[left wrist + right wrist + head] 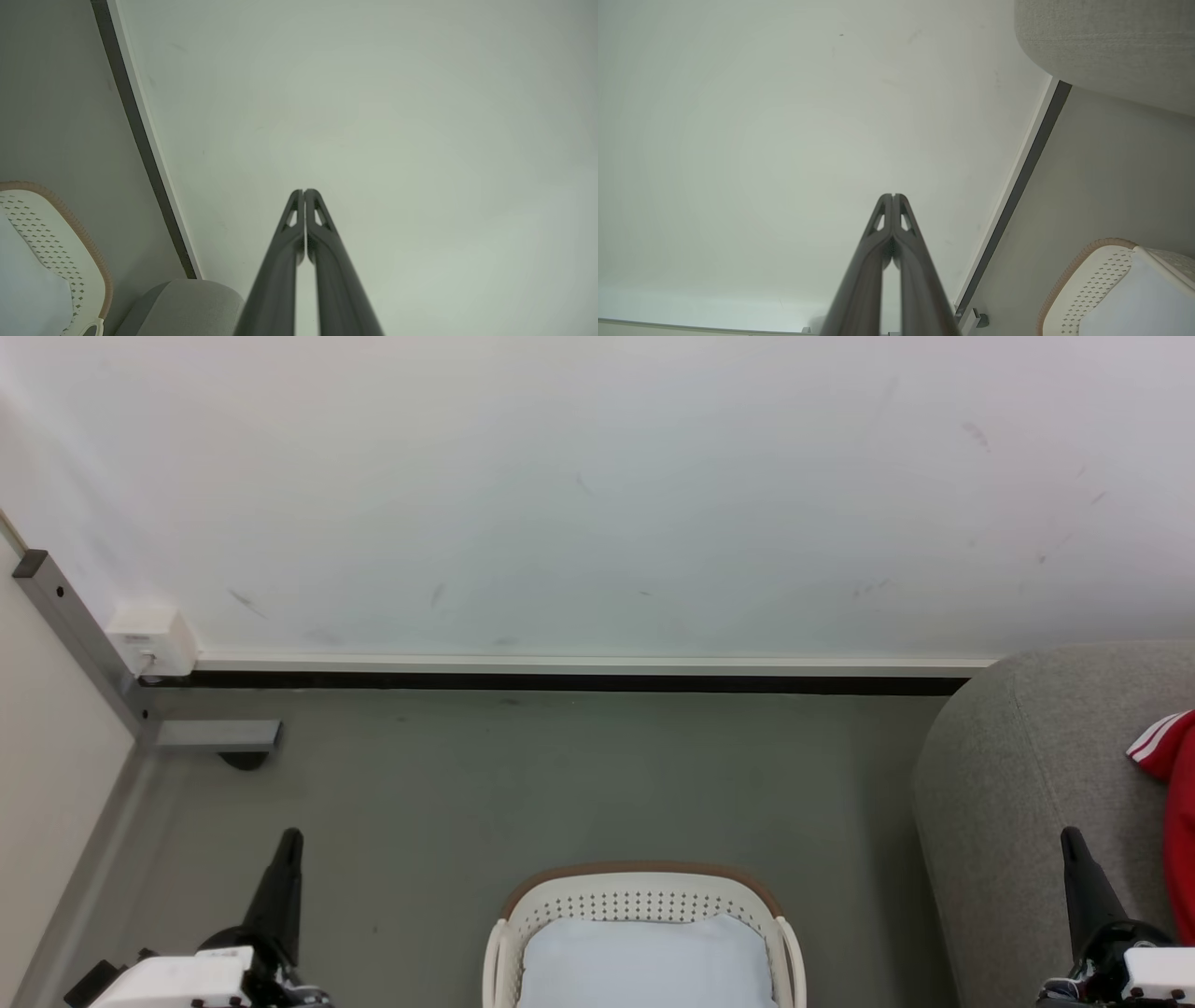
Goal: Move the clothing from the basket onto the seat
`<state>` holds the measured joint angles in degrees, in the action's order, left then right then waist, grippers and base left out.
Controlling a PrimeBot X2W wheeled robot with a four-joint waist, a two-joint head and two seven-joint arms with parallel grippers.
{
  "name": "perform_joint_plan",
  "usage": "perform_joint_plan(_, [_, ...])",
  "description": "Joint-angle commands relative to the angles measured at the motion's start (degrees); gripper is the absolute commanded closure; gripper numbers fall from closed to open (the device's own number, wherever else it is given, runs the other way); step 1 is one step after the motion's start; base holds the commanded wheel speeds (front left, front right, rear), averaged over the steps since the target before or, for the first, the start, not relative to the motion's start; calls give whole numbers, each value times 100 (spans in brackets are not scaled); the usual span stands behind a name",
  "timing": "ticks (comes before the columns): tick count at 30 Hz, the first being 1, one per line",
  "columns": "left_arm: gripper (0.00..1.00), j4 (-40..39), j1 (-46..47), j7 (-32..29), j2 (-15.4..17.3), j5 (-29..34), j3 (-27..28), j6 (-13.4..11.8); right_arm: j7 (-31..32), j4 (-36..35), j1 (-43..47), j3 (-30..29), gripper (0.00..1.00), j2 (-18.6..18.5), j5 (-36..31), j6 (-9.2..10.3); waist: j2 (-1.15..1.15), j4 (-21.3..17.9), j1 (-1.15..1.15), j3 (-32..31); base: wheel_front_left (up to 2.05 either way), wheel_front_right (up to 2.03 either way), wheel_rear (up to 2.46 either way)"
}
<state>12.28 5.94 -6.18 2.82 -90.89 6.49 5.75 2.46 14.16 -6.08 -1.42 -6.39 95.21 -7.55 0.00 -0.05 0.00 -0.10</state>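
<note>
Head view is showing the bright red shirt point(1178, 803) with white sleeve stripes lying on the large light-grey fabric seat point(1027, 784) at the far right, and the cloth is running off the picture's right edge. The cream-white perforated plastic basket point(644, 901) with its brown-edged rim is sitting on the grey floor point(560, 784) near the robot, in the middle. It is well apart from the red shirt, and a pale blue-white cushion point(644, 961) is lying inside it. The left gripper point(290, 842) is hanging over the floor to the basket's left, its two long dark fingers pressed together and holding nothing. The right gripper point(1071, 842) is showing against the seat, just left of the red shirt, jaws likewise closed and empty. A stretch of floor is lying between basket and seat. Farther off, a scuffed white wall point(597, 476) is rising behind a black skirting strip point(560, 682). At far left a small white box point(154, 639) is sitting against a grey metal post point(70, 625).
</note>
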Motion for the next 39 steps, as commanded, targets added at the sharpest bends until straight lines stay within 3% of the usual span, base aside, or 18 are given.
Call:
perform_joint_plan(1, [100, 5, 66, -40, 12, -115, 24, -15, 14, 12, -91, -28, 100, -35, 108, 12, 0, 2, 0, 2, 0, 0, 0])
perform_joint_plan(39, [100, 6, 69, -58, 12, -179, 26, -17, -20, 3, -79, 20, 100, -65, 200, 12, 0, 4, 0, 5, 0, 0, 0])
